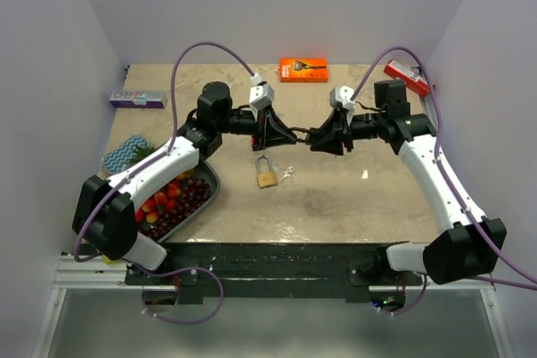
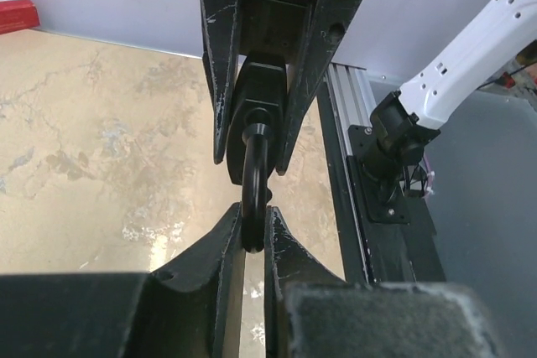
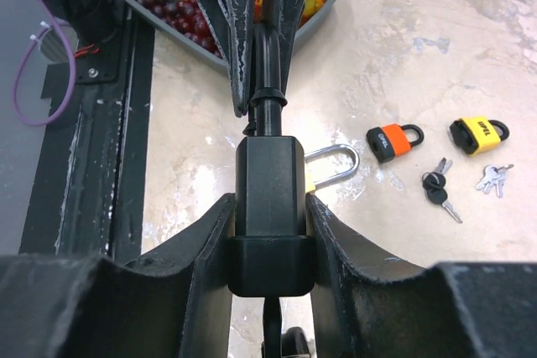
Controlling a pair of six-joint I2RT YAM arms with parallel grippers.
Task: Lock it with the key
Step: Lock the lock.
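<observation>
A black padlock (image 1: 298,134) hangs in the air between both grippers above the table's middle. My left gripper (image 1: 277,133) is shut on its black shackle (image 2: 254,190); its jaws (image 2: 250,211) pinch the loop. My right gripper (image 1: 317,138) is shut on the lock's square body (image 3: 270,207), with both fingers (image 3: 201,249) flat against its sides. A dark piece (image 3: 270,323) sticks out of the body's near end; I cannot tell if it is the key. A brass padlock (image 1: 267,175) with silver keys (image 1: 288,172) lies on the table below.
An orange padlock (image 3: 393,140), a yellow padlock (image 3: 478,133), black keys (image 3: 438,190) and silver keys (image 3: 493,178) lie on the table. A grey tray (image 1: 211,180) of fruit is at the left. An orange box (image 1: 303,69) is at the back.
</observation>
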